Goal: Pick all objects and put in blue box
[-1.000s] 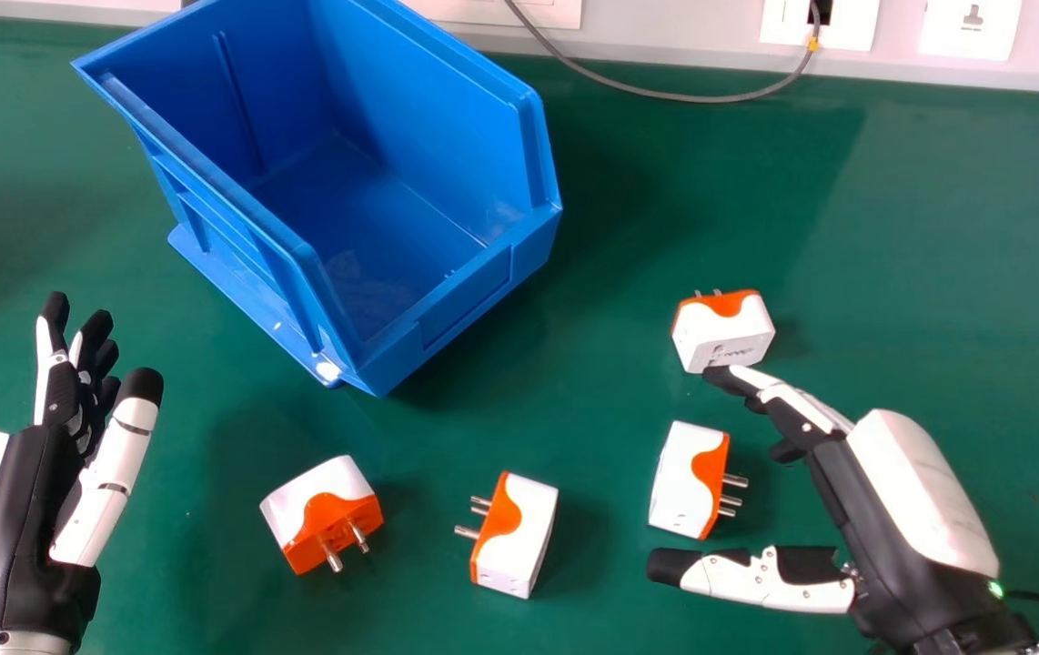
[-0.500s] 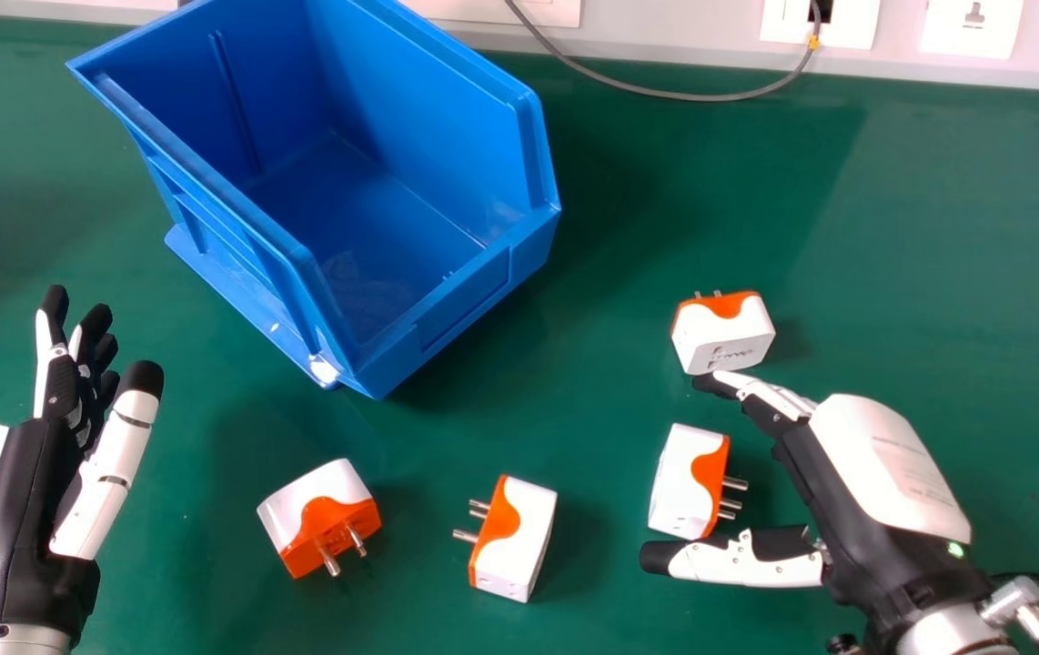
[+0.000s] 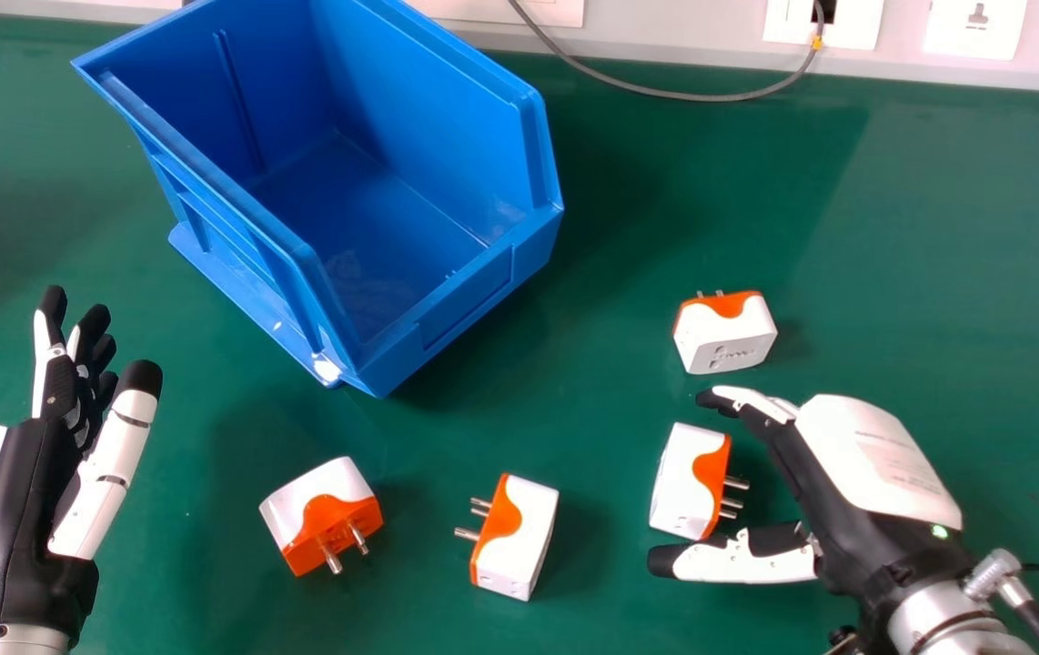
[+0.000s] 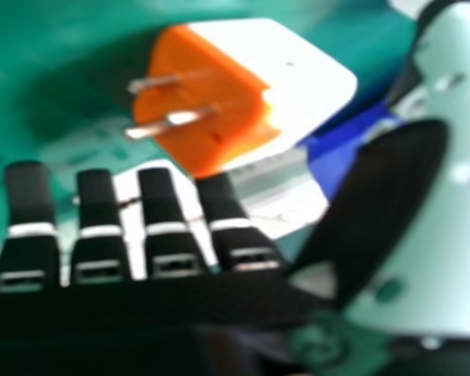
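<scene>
Plug [image 3: 676, 482] on table [image 3: 956, 246], between right hand's [image 3: 879, 464] thumb and fingers, which stand wide open, nothing gripped. Second plug [image 3: 727, 346] just beyond fingertips. Third [image 3: 519, 541] and fourth [image 3: 319, 509] farther left. Box [image 3: 447, 314] beyond those. Left hand [image 3: 19, 509] at head view's left, open, holding nothing.

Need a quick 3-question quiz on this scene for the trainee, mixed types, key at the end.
1. True or false: all four plug adapters lie outside the blue bin.

2. Multiple choice: in the head view, which way do the prongs of the plug adapter nearest the right hand's thumb point?
a) toward the blue bin
b) toward the right hand's palm side
c) toward the left hand

3. Fill in the blank: the left hand is holding ____.

Key: 1 true; 2 b; 3 nothing
</scene>
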Tool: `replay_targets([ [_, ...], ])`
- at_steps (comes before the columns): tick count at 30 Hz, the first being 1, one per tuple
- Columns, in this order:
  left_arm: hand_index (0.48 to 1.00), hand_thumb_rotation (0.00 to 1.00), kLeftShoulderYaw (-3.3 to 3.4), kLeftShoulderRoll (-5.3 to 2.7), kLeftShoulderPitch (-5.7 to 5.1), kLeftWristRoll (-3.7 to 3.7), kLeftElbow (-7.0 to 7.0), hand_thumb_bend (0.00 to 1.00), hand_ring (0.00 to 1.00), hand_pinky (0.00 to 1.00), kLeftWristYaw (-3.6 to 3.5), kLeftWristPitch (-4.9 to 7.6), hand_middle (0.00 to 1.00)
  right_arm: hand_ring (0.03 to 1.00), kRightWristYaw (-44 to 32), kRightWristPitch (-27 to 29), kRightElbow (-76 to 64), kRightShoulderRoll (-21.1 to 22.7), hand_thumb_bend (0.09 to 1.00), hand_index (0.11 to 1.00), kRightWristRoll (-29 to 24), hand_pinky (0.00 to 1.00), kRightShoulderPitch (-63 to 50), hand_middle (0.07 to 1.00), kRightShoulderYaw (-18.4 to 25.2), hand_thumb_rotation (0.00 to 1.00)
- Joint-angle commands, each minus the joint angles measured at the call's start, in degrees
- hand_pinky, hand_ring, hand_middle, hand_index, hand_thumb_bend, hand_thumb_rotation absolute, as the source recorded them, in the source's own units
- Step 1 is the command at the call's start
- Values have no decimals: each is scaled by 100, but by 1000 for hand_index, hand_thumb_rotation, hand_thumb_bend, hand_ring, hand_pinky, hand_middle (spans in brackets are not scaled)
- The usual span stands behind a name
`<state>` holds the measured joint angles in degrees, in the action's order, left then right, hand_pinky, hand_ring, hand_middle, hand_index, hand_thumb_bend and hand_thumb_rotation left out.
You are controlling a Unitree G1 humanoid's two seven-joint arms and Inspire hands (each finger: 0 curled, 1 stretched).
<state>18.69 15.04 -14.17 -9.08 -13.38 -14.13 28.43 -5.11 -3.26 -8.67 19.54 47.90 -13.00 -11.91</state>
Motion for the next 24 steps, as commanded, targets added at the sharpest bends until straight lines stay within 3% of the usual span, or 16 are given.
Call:
replay_targets([
  [1, 1000, 728, 25, 59, -4, -13, 91, 414, 1000, 1000, 0, 61, 1000, 815, -12, -70, -77, 105, 707, 833, 96, 690, 126, 841, -47, 488],
  [5, 1000, 726, 37, 56, 0, -74, 89, 409, 1000, 1000, -35, 38, 1000, 817, -76, -204, -89, 186, 698, 836, 140, 696, 194, 844, -133, 477],
  [11, 1000, 727, 23, 34, -52, -63, 223, 416, 1000, 1000, -24, -22, 1000, 821, -165, -383, -84, 235, 688, 841, 236, 706, 325, 847, -236, 464],
  [16, 1000, 729, 24, 31, -44, -61, 202, 420, 1000, 1000, -32, -7, 1000, 826, -192, -537, -23, 220, 675, 845, 370, 714, 455, 851, -354, 456],
  [20, 1000, 731, 37, 18, -22, -129, 142, 419, 1000, 1000, -80, 15, 1000, 832, -240, -679, 20, 221, 649, 853, 475, 728, 573, 858, -491, 444],
  [24, 1000, 736, 23, 5, -45, -119, 204, 427, 1000, 1000, -67, -20, 1000, 837, -303, -702, 128, 278, 631, 858, 545, 739, 702, 863, -579, 435],
])
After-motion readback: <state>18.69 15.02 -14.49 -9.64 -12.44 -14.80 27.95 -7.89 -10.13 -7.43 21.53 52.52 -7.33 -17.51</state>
